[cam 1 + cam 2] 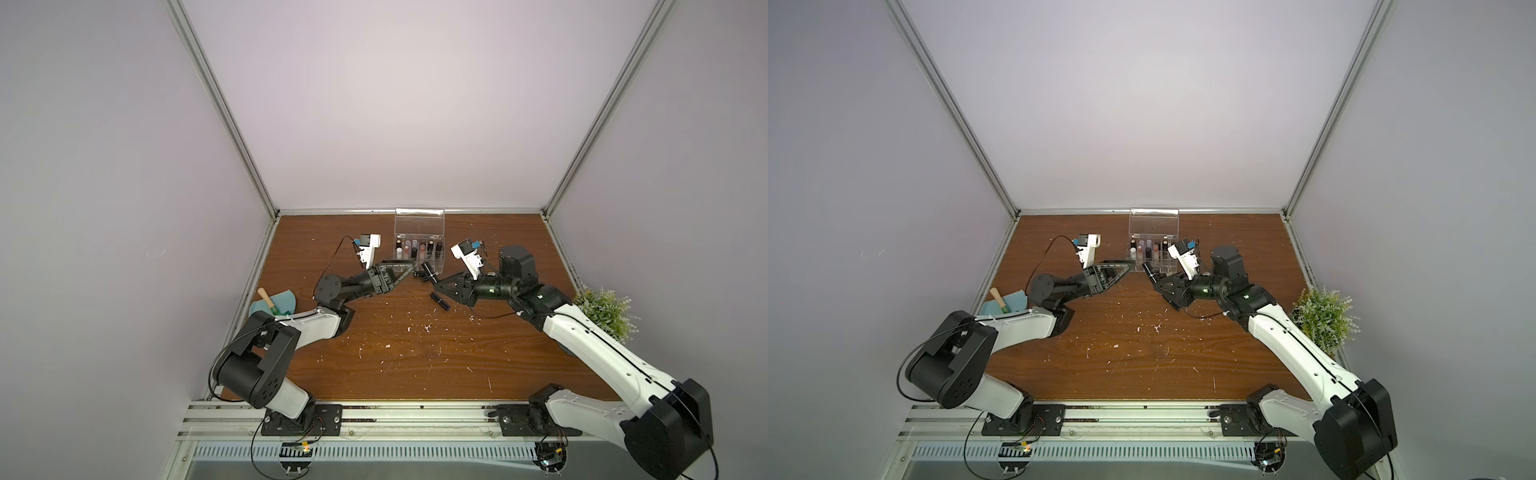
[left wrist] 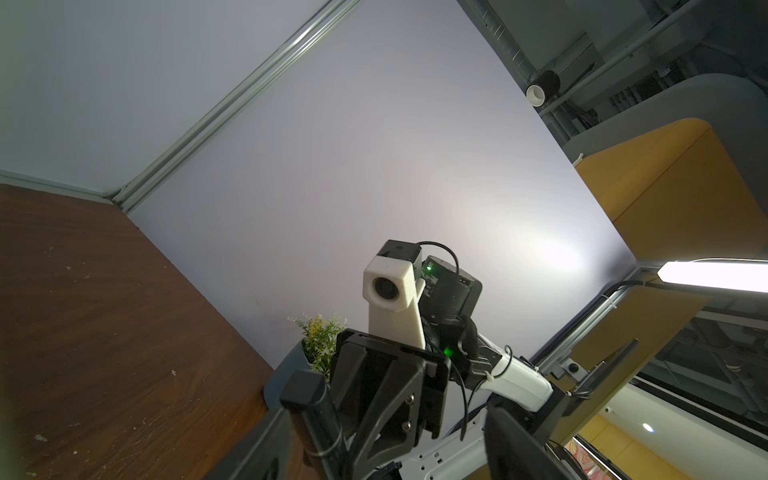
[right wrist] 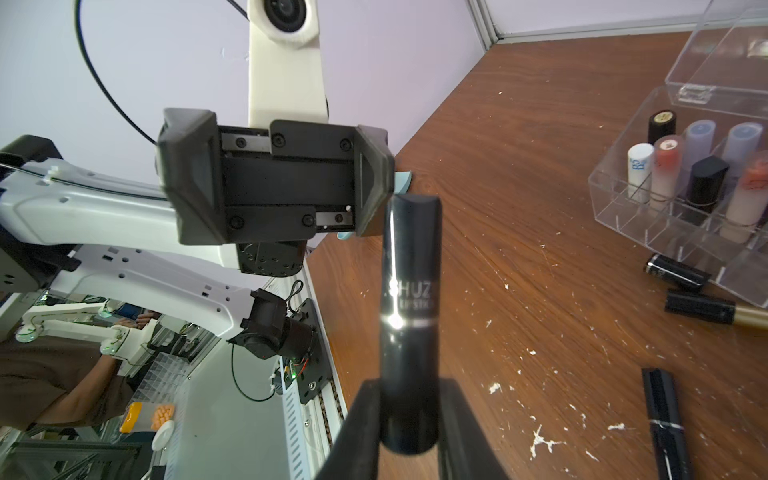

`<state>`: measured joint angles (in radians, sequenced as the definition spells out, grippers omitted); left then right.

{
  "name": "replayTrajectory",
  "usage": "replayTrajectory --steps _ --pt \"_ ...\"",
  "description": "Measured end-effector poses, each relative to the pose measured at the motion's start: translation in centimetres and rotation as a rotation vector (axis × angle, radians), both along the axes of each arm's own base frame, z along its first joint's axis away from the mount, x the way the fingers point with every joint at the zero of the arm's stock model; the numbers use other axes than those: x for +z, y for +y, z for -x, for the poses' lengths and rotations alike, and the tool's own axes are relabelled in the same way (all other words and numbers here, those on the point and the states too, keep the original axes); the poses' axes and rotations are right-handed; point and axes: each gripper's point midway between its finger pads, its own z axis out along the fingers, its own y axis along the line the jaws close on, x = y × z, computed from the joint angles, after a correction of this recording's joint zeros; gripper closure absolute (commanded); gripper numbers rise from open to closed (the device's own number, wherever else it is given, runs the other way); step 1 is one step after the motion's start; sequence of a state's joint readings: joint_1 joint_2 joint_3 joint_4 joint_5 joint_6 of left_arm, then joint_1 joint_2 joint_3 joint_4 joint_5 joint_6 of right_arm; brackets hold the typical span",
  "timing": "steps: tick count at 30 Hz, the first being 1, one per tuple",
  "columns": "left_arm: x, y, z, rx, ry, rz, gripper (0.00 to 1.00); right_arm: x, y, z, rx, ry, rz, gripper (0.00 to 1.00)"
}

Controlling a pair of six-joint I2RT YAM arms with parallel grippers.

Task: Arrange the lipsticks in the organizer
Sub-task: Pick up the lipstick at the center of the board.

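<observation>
Your right claw [image 3: 409, 401] grips one black lipstick [image 3: 411, 291], left claw [image 3: 280, 183] is spread wide, three loose tubes [image 3: 675, 272] lie around, organizer [image 3: 665, 237] partly cut off.

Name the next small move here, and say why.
Probably shift the left end effector until the free end of the black lipstick sits between its open jaws. The right end effector grips that lipstick's other end and points it at the left one, yet its tip lies beside one jaw, not between them.
</observation>
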<state>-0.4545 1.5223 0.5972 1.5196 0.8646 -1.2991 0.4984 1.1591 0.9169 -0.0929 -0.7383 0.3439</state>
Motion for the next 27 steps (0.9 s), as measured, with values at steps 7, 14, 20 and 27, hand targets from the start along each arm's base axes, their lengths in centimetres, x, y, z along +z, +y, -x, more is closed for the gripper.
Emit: replayTrajectory --steps 7,14,20,27 --pt "-2.1 -0.2 -1.3 0.065 0.024 -0.078 0.23 0.4 0.9 0.6 0.024 0.000 -0.018 0.86" --pt "-2.6 -0.3 -1.4 0.080 0.018 -0.105 0.28 0.3 1.9 0.9 0.046 0.005 -0.027 0.86" --pt "-2.2 -0.5 -1.0 0.073 0.007 -0.106 0.37 -0.4 2.4 0.7 0.049 0.019 -0.020 0.86" --pt "-2.2 -0.7 -0.6 0.063 0.005 -0.115 0.41 -0.3 2.4 0.4 0.035 0.011 -0.014 0.86"
